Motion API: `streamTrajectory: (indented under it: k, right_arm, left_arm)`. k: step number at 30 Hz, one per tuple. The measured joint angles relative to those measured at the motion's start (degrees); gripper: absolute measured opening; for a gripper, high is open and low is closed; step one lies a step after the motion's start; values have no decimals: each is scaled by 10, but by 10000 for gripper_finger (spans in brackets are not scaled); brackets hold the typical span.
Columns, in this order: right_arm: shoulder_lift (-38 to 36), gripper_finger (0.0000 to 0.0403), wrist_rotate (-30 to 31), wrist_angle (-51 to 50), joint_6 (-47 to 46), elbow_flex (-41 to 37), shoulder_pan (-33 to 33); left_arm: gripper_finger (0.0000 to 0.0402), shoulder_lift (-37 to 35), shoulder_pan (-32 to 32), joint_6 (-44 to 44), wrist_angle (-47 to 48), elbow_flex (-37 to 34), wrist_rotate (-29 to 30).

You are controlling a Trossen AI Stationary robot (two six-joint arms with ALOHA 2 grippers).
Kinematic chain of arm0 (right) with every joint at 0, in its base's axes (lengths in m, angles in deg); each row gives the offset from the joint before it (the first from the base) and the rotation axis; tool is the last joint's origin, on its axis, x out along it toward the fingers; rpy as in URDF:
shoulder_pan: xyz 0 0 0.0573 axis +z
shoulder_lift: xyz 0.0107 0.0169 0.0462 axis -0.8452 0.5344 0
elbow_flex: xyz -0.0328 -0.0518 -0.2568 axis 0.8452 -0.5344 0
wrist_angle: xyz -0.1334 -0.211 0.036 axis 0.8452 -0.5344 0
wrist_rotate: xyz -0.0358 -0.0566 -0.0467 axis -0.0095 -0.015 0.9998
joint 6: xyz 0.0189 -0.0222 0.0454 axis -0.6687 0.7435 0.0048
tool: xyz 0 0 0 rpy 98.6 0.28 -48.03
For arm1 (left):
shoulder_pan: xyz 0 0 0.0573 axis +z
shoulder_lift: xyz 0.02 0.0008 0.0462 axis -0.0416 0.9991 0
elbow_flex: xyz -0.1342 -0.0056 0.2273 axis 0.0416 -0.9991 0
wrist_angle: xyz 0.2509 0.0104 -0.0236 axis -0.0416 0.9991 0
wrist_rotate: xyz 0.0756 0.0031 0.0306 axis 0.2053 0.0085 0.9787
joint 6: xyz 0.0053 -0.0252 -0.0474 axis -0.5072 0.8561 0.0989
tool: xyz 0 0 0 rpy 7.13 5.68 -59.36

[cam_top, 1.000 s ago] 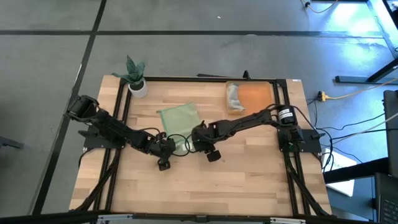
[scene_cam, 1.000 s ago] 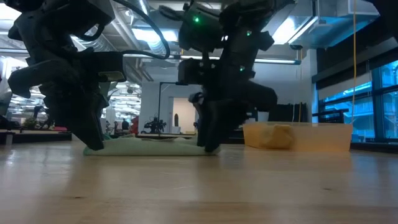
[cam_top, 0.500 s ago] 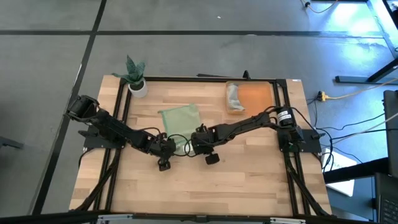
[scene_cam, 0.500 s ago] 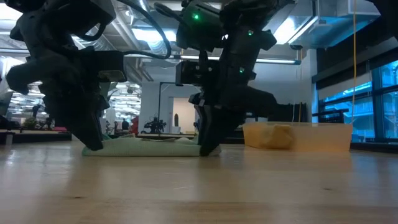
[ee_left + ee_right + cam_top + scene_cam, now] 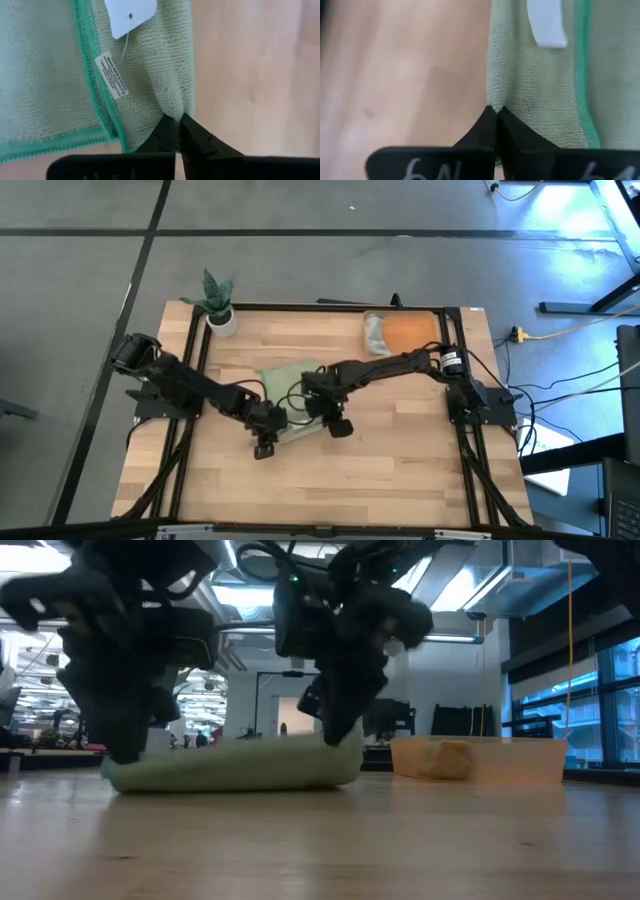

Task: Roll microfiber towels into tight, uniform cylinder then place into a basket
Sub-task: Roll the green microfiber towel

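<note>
Now, table (image 5: 400,470), orange basket (image 5: 410,332) at its far right corner holding grey towel (image 5: 374,335), green towel (image 5: 290,380) mid-table, folded over, left gripper (image 5: 176,120) and right gripper (image 5: 495,109) each pinching its edge.

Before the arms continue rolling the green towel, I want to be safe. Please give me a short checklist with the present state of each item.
1. Left gripper shut on the green towel edge: ok.
2. Right gripper shut on the same edge: ok.
3. Near edge lifted and folded over: ok.
4. Fold even along its length: cannot tell.
5. Basket has free room beside the grey towel: ok.
</note>
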Motion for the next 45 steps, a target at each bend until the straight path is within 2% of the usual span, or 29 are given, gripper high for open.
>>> streamTrajectory:
  k: [3, 7, 9, 14, 18, 27, 30, 34, 36, 42, 45]
  right_arm:
    - [0, 2, -65, -1, -28, 7, -13]
    - [0, 2, -127, -10, -81, 7, -29]
    - [0, 2, -134, -17, -108, 7, -36]
    - [-2, 2, -85, -17, -193, 8, -52]
    - [-2, 2, -44, -17, -233, 8, -62]
    - [-4, 2, 12, -14, -261, 9, -69]
    - [-4, 4, 54, -14, -271, 9, -69]
    - [-4, 8, 66, -11, -276, 9, -69]
    - [-4, 6, 41, -13, -275, 9, -69]
    - [-4, 3, -113, -32, -231, 9, -69]
    - [-4, 2, -153, -33, -220, 9, -68]
  left_arm:
    - [0, -1, 12, 1, 12, 10, -40]
    - [0, -1, 27, 25, 24, 21, -42]
    - [0, -1, 37, 31, 44, 32, -41]
    - [0, -1, 63, 44, 135, 70, -25]
    - [0, -1, 77, 46, 188, 98, 19]
    - [0, -1, 90, 60, 299, 161, 121]
    - [0, -1, 90, 60, 307, 167, 145]
    - [0, -1, 90, 69, 312, 167, 160]
    - [0, -2, 92, 74, 313, 167, 148]
    - [0, -3, 91, 50, 304, 168, 18]
    - [0, -3, 91, 18, 297, 169, -25]
